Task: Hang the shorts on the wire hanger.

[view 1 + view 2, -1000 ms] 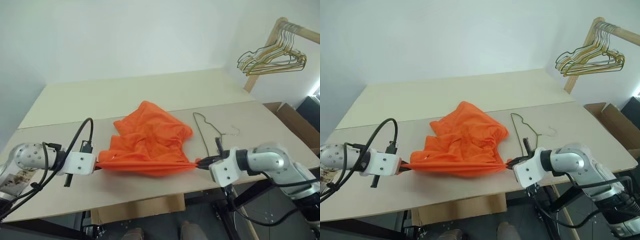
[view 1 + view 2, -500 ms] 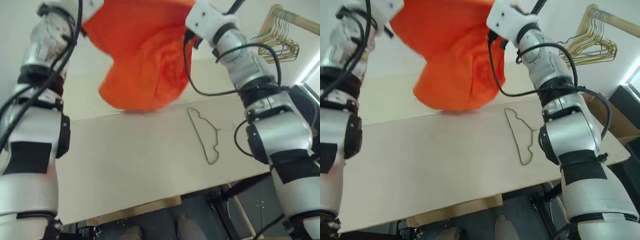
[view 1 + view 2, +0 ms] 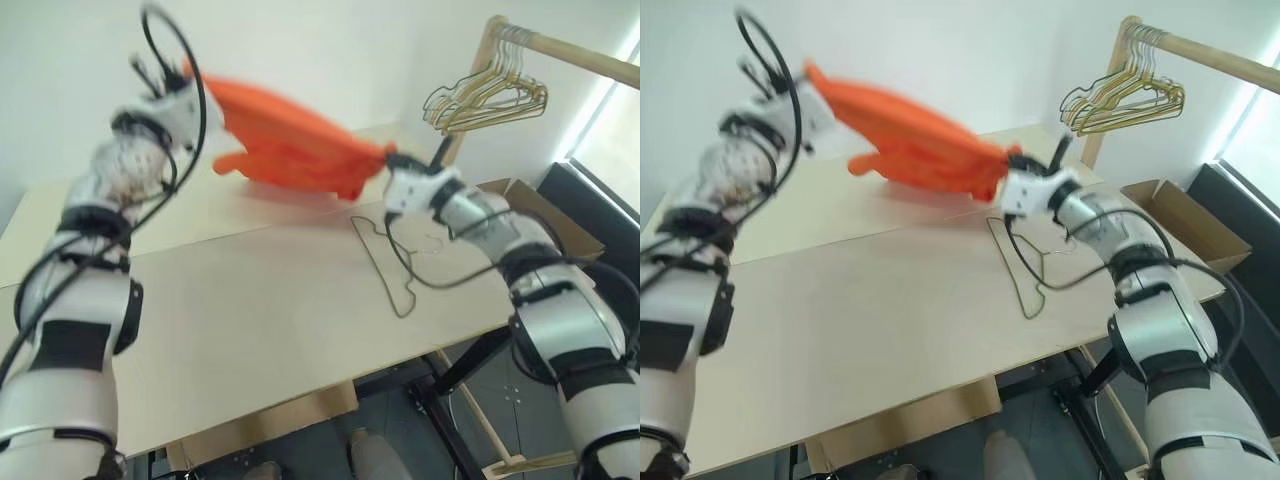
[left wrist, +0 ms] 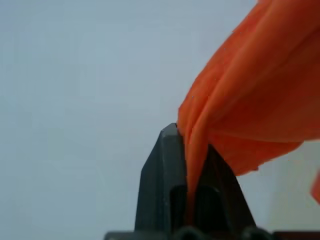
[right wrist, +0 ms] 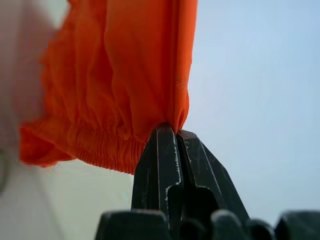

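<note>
Shorts (image 3: 915,140) aloft, well above the hanger (image 3: 1012,262) on the surface (image 3: 870,320)

Both jaws clamped shut on thin corner pinches — left gripper (image 4: 186,137), right gripper (image 5: 175,131) — likely to slip out under tension, dropping fabric over hanger.

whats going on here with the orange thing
The robot holds the orange shorts stretched in the air between its two grippers, the left gripper and the right gripper each shut on an edge. The wire hanger lies flat on the table, untouched, so the hanging is not yet done.
</note>
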